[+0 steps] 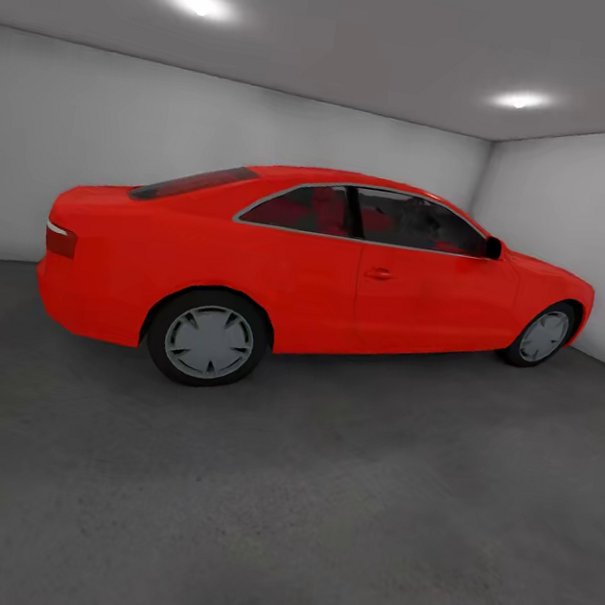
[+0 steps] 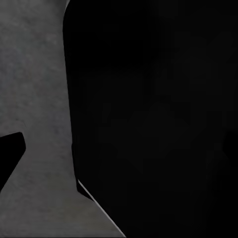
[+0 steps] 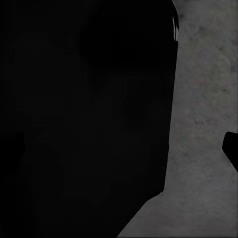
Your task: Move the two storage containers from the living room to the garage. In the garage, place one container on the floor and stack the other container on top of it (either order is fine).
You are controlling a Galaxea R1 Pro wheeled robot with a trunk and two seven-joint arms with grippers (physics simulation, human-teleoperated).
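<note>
**Garage reached, wrist cameras blocked**

A black mass is seen close before each wrist camera, so it cannot be told whether either claw is spread or pressed together. Beside it, mottled grey concrete floor (image 2: 39, 89) is shown (rough, unmarked). From the head, open floor (image 1: 309, 517) lies before a glossy red car (image 1: 308, 265), parked near white walls (image 1: 95, 136).

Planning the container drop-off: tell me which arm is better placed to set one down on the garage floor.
Cannot say left or right. The head view shows the red coupe and grey concrete floor; both wrist views show a dark shape over that concrete, with a gripper fingertip at the edge but no container discernible.
</note>
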